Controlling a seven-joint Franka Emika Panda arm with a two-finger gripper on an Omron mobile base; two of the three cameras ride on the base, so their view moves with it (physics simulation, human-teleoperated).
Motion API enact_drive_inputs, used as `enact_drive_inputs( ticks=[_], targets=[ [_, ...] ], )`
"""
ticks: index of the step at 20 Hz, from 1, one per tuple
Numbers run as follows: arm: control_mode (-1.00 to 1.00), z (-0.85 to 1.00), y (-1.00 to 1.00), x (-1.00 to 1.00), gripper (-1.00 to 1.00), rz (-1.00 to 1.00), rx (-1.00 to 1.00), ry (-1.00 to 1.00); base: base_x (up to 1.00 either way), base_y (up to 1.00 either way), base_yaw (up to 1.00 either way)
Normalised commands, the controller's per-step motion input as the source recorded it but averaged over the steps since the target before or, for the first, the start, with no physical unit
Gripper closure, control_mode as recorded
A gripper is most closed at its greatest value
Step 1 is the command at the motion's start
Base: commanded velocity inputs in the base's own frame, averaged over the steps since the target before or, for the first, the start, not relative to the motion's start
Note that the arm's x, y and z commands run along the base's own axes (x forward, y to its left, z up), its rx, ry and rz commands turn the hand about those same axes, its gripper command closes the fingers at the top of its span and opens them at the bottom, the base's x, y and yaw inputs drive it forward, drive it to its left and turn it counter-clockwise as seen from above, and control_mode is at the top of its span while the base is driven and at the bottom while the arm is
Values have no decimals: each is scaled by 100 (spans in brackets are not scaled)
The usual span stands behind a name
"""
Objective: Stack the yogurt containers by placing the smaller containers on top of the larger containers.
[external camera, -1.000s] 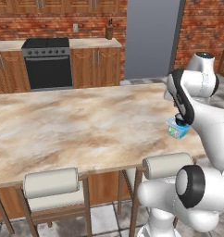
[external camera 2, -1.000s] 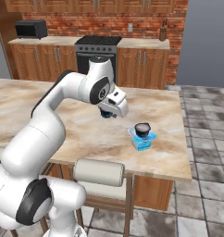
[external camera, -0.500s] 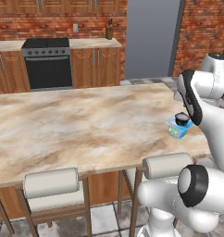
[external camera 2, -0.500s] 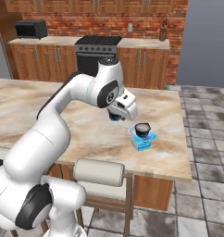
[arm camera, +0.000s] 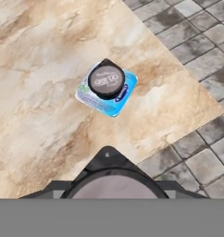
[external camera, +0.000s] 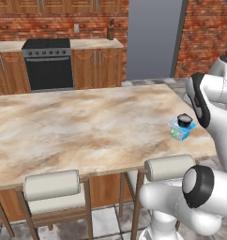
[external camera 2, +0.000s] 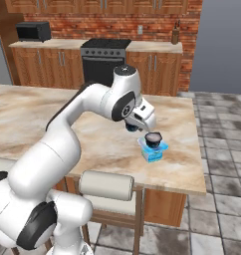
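1. The tub [external camera: 180, 133] [external camera 2: 155, 154] [arm camera: 124, 94] sits on the counter [external camera: 87, 126] [external camera 2: 33, 114] [arm camera: 40, 69], near the right end and close to the front edge
2. The tub is pale blue with green marks and has a square shape
3. A dark round cup, the top cup [external camera: 184, 120] [external camera 2: 153, 138] [arm camera: 106, 80], sits right on the tub
4. The top cup stands upright, and its pale top has small writing that is too blurry to read
5. The tub is wider than the top cup, so its blue corners stick out around it
6. The fingers [external camera 2: 136, 126] are partly closed on another dark cup, the held cup [external camera 2: 132, 128] [arm camera: 115, 185]
7. The held cup is up in the air, off the counter
8. In the right base view the held cup is just beside the tub, on its left and a bit higher
9. The held cup does not touch the top cup or the tub
10. In the hand view the held cup looks big and round at the bottom, and the tub lies farther out on the counter
11. The grey tile floor [arm camera: 197, 28] starts past the counter edge, near the tub
12. A padded stool [external camera: 169, 167] [external camera 2: 106, 185] stands at the front edge near the tub
13. A black stove [external camera: 47, 63] [external camera 2: 105, 57] stands far back by the brick wall
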Motion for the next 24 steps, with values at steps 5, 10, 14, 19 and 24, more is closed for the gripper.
enact_drive_inputs(
  ticks=[5, 10, 14, 19, 24],
  targets=[
    [-100, -12, -20, 5, 100, -1, 0, -7, 0, 0, 0],
    [-100, -20, -6, 18, 100, 0, 0, -7, 0, 0, 0],
    [-100, -16, -1, 22, 100, 0, 0, -3, 0, 0, 0],
    [-100, -7, -4, 15, 100, 0, 0, 1, 0, 0, 0],
    [-100, 0, -11, 6, 100, -1, 0, 6, 0, 0, 0]
  ],
)
